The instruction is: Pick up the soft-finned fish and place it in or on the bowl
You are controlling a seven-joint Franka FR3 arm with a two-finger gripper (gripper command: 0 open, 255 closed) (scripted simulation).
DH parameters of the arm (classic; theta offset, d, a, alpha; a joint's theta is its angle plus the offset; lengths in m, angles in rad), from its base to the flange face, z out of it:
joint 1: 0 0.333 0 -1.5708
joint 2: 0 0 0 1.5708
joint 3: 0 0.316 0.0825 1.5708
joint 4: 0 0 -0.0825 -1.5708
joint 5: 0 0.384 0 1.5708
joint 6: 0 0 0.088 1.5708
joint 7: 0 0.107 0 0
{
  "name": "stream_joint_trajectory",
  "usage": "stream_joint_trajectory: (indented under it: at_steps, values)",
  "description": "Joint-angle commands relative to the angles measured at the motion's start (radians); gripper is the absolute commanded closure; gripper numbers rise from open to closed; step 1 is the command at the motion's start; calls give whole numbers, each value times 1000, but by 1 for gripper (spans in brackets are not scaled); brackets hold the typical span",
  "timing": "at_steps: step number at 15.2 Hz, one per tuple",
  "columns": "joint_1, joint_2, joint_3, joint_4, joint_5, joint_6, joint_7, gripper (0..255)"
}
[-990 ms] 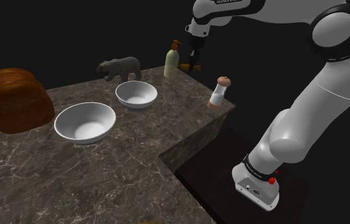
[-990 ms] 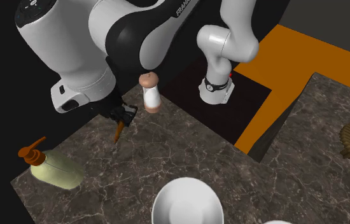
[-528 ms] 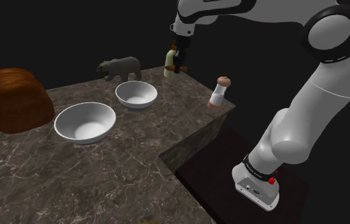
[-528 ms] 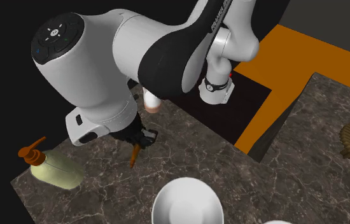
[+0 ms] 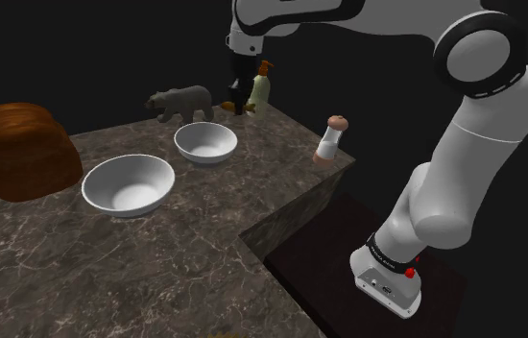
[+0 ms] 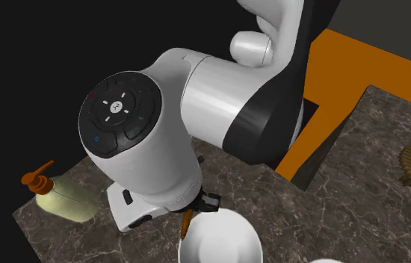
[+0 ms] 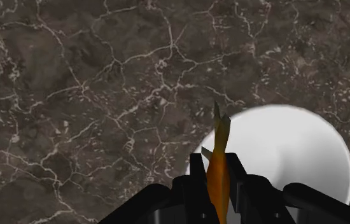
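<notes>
A slim orange fish (image 7: 219, 133) is held roughly level between the black fingers of my gripper (image 7: 217, 170), which is shut on it. In the wrist view it hangs over the dark marble counter, just at the rim of a white bowl (image 7: 294, 153). In the shoulder view the gripper (image 5: 241, 93) and fish (image 5: 236, 106) hover above the far edge of the smaller white bowl (image 5: 205, 142), in front of the soap bottle. In the second exterior view the fish (image 6: 187, 223) pokes out under the wrist beside the bowl (image 6: 219, 239).
A larger white bowl (image 5: 129, 182) sits nearer on the counter. A bear figure (image 5: 183, 101), a pale soap bottle (image 5: 260, 91) with an orange pump, a shaker (image 5: 330, 139) at the counter's corner and a brown loaf (image 5: 22, 149) stand around.
The arm has carried the fish towards the shoulder view's left, from near the counter's far corner past the soap bottle to the smaller bowl's rim. The grip has stayed shut.
</notes>
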State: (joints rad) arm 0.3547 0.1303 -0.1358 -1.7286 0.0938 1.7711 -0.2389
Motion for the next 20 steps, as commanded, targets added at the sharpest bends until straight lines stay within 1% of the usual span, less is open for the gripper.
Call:
stream_joint_trajectory:
  at_steps: [1,7,20]
  values:
    - [21,34,18,47,5,-10,40,255]
    - [81,160,62,219,15,-46,148,255]
    - [83,183,63,80,20,115,133,255]
